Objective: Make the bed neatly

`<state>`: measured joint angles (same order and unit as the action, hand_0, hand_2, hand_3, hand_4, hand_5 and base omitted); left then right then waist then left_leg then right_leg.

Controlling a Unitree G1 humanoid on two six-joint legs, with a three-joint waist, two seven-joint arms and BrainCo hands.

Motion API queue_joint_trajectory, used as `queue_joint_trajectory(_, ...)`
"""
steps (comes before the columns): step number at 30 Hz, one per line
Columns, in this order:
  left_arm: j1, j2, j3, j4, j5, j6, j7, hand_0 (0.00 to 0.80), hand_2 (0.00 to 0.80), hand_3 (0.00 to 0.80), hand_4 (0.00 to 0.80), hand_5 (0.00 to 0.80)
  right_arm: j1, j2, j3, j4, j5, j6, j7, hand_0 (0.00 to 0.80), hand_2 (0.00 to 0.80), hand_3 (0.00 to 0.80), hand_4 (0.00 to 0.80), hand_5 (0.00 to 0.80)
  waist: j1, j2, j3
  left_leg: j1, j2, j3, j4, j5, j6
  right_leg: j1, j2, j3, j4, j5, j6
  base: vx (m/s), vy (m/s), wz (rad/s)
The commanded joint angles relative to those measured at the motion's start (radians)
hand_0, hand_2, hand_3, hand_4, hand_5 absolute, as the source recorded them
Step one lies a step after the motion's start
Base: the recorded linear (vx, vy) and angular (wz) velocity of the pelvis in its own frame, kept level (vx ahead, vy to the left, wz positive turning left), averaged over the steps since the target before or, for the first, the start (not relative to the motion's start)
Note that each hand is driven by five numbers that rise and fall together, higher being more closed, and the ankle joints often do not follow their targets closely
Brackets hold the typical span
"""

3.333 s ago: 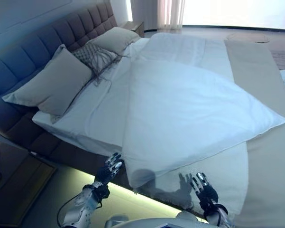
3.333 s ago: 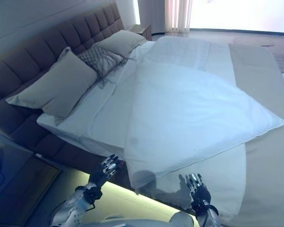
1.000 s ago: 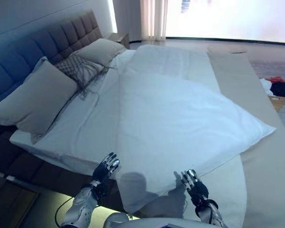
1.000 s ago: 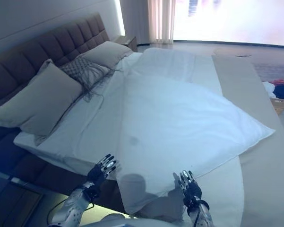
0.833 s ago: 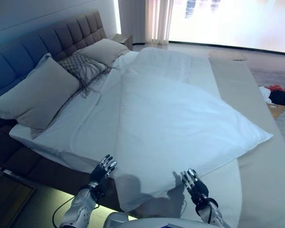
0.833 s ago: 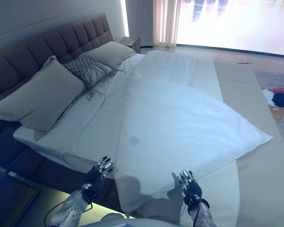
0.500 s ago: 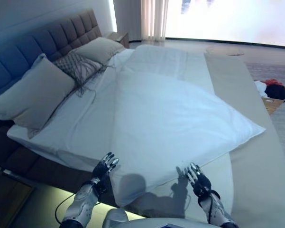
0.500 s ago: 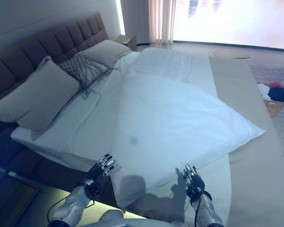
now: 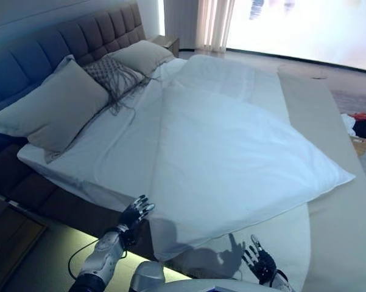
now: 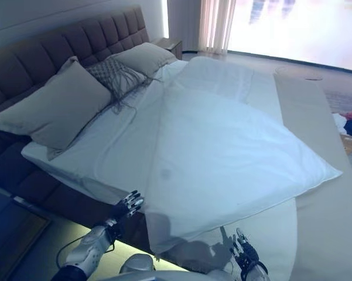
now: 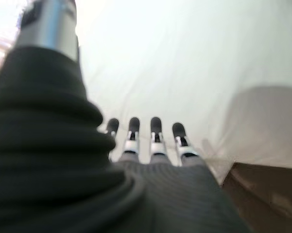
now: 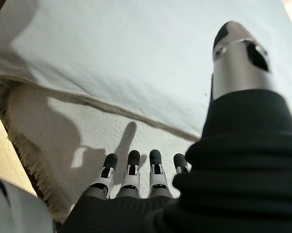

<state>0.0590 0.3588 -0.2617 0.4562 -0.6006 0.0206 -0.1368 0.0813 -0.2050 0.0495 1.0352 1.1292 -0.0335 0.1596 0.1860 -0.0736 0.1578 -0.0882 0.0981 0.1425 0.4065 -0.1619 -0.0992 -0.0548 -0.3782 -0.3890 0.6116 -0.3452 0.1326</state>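
Note:
A white duvet point(image 9: 231, 152) lies askew on the bed, one corner hanging over the near side point(image 9: 164, 246) and another pointing right point(image 9: 347, 179). Beneath it shows a white sheet point(image 9: 109, 152) and a beige cover point(image 9: 329, 231) along the right part. My left hand point(image 9: 134, 216) hovers open at the bed's near edge, just left of the hanging corner, holding nothing. My right hand point(image 9: 260, 263) is open low in view, over the white fleecy layer beside the duvet. Both wrist views show straight fingers point(image 11: 153, 131) above fabric.
Two grey pillows point(image 9: 55, 106) and a patterned cushion point(image 9: 112, 73) lean on the tufted headboard point(image 9: 42, 52). A bedside table point(image 9: 9, 240) stands at lower left, another point(image 9: 167, 42) by the far curtain. Clothes point(image 9: 365, 125) lie on the floor at right.
The camera has shifted. My right hand has dropped lower and back from the duvet edge. My left hand stays by the near corner, fingers still straight.

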Motion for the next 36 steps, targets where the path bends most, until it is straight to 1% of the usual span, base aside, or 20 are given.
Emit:
queue_joint_trajectory(1,-0.107,0.053,-0.016,-0.113,-0.035,-0.044,0.002,0.0,0.0,0.0,0.0,0.0,-0.152,-0.006,-0.085,0.052,0.136,-0.037,0.056,0.0,0.0,0.0,0.0,0.0,0.052,0.005,0.099,-0.218,0.055,-0.029,0.225,-0.107,0.117,-0.174,-0.062,0.004,-0.161,0.412,0.062,-0.47,0.044,0.34)
queue_joint_trajectory(2,-0.136,0.057,-0.037,-0.111,-0.06,-0.064,0.01,0.0,0.0,0.0,0.0,0.0,-0.199,-0.029,-0.096,0.068,0.161,-0.042,0.062,0.0,0.0,0.0,0.0,0.0,0.054,0.018,0.114,-0.279,0.055,-0.037,0.258,-0.115,0.114,-0.237,-0.069,0.018,-0.124,0.399,0.057,-0.493,0.071,0.24)
queue_joint_trajectory(4,-0.174,0.06,-0.067,-0.111,-0.097,-0.085,0.032,0.0,0.0,0.0,0.0,0.0,-0.26,-0.068,-0.11,0.084,0.202,-0.049,0.058,0.0,0.0,0.0,0.0,0.0,0.051,0.037,0.134,-0.352,0.049,-0.046,0.289,-0.113,0.111,-0.321,-0.083,0.038,-0.071,0.384,0.047,-0.355,0.098,0.06)
queue_joint_trajectory(9,-0.206,0.043,-0.092,-0.122,-0.137,-0.101,0.078,0.0,0.0,0.0,0.0,0.0,-0.328,-0.17,-0.172,0.105,0.223,0.001,0.054,0.0,0.0,0.0,0.0,0.0,0.04,0.066,0.159,-0.457,0.023,-0.058,0.354,-0.102,0.108,-0.473,-0.126,0.106,0.054,0.358,0.041,-0.092,0.117,0.05)
queue_joint_trajectory(11,-0.19,0.038,-0.091,-0.148,-0.138,-0.092,0.098,0.0,0.0,0.0,0.0,0.0,-0.33,-0.196,-0.189,0.107,0.234,0.012,0.078,0.0,0.0,0.0,0.0,0.0,0.034,0.08,0.162,-0.474,0.016,-0.057,0.371,-0.099,0.109,-0.508,-0.133,0.128,0.09,0.347,0.038,0.041,0.122,0.1)
queue_joint_trajectory(13,-0.175,0.034,-0.101,-0.174,-0.148,-0.106,0.113,0.0,0.0,0.0,0.0,0.0,-0.342,-0.229,-0.199,0.099,0.254,0.027,0.112,0.0,0.0,0.0,0.0,0.0,0.024,0.1,0.17,-0.5,0.008,-0.054,0.378,-0.094,0.11,-0.558,-0.135,0.156,0.122,0.334,0.034,-0.054,0.131,0.02)
queue_joint_trajectory(15,-0.169,0.036,-0.107,-0.192,-0.162,-0.12,0.116,0.0,0.0,0.0,0.0,0.0,-0.366,-0.263,-0.209,0.097,0.276,0.045,0.142,0.0,0.0,0.0,0.0,0.0,0.017,0.115,0.179,-0.521,0.002,-0.05,0.371,-0.087,0.108,-0.591,-0.131,0.171,0.13,0.327,0.031,-0.107,0.074,0.01)
queue_joint_trajectory(19,-0.173,0.041,-0.118,-0.182,-0.188,-0.145,0.104,0.0,0.0,0.0,0.0,0.0,-0.428,-0.322,-0.227,0.109,0.283,0.079,0.153,0.0,0.0,0.0,0.0,0.0,0.008,0.136,0.19,-0.55,0.001,-0.047,0.368,-0.077,0.098,-0.632,-0.132,0.189,0.143,0.325,0.027,-0.042,0.032,0.07)
queue_joint_trajectory(22,-0.169,0.038,-0.122,-0.18,-0.198,-0.146,0.1,0.0,0.0,0.0,0.0,0.0,-0.446,-0.353,-0.243,0.103,0.281,0.107,0.156,0.0,0.0,0.0,0.0,0.0,0.0,0.143,0.189,-0.556,0.004,-0.042,0.371,-0.074,0.091,-0.651,-0.138,0.202,0.164,0.319,0.025,0.066,0.049,0.07)
queue_joint_trajectory(24,-0.161,0.036,-0.128,-0.194,-0.21,-0.144,0.1,0.0,0.0,0.0,0.0,0.0,-0.45,-0.384,-0.254,0.101,0.267,0.131,0.16,0.0,0.0,0.0,0.0,0.0,-0.005,0.154,0.188,-0.559,0.004,-0.037,0.373,-0.071,0.088,-0.67,-0.143,0.214,0.181,0.314,0.024,0.057,0.093,0.06)
queue_joint_trajectory(28,-0.156,0.036,-0.142,-0.205,-0.232,-0.145,0.092,0.0,0.0,0.0,0.0,0.0,-0.481,-0.426,-0.262,0.113,0.249,0.157,0.184,0.0,0.0,0.0,0.0,0.0,-0.005,0.169,0.186,-0.563,0.006,-0.031,0.369,-0.068,0.082,-0.693,-0.149,0.226,0.192,0.31,0.027,0.02,0.049,0.07)
queue_joint_trajectory(32,-0.158,0.04,-0.153,-0.202,-0.241,-0.142,0.087,0.0,0.0,0.0,0.0,0.0,-0.508,-0.436,-0.254,0.113,0.248,0.169,0.191,0.0,0.0,0.0,0.0,0.0,-0.001,0.166,0.184,-0.564,0.014,-0.028,0.367,-0.067,0.075,-0.701,-0.15,0.226,0.198,0.311,0.032,0.014,-0.018,0.13)
queue_joint_trajectory(36,-0.16,0.045,-0.161,-0.189,-0.239,-0.139,0.088,0.0,0.0,0.0,0.0,0.0,-0.525,-0.435,-0.25,0.102,0.248,0.173,0.177,0.0,0.0,0.0,0.0,0.0,0.003,0.152,0.179,-0.552,0.02,-0.028,0.371,-0.074,0.072,-0.694,-0.151,0.224,0.209,0.307,0.037,0.056,-0.035,0.1)
